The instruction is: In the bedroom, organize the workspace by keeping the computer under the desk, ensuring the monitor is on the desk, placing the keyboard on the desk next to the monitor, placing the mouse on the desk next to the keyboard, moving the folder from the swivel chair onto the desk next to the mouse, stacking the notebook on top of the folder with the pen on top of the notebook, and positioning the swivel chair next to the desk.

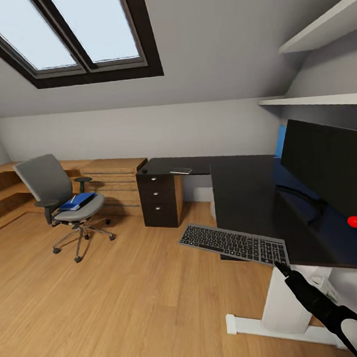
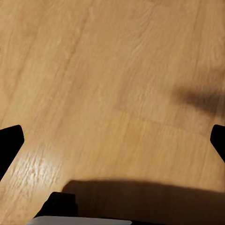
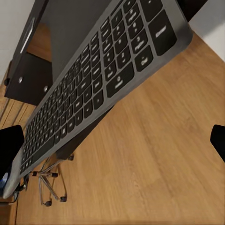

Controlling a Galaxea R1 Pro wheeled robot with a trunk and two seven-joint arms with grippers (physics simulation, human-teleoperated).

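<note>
The black L-shaped worktop (image 1: 244,195) filled the right side of the room, its white leg planted on the wood floor (image 1: 113,307). On it stood the monitor (image 1: 328,166), wide and black, with a red dot at its lower corner. Off to the left, well apart from the worktop, sat the swivel chair (image 1: 53,191) — and on its seat lay the blue folder (image 1: 77,201) with something dark on top. The keyboard (image 1: 234,244) hung tilted at the worktop's front edge, off the floor, with the right gripper (image 1: 281,268) at its near end; whether those jaws were clamped on it, I couldn't tell. The left gripper (image 2: 112,136) pointed at bare floor, jaws spread wide.
</note>
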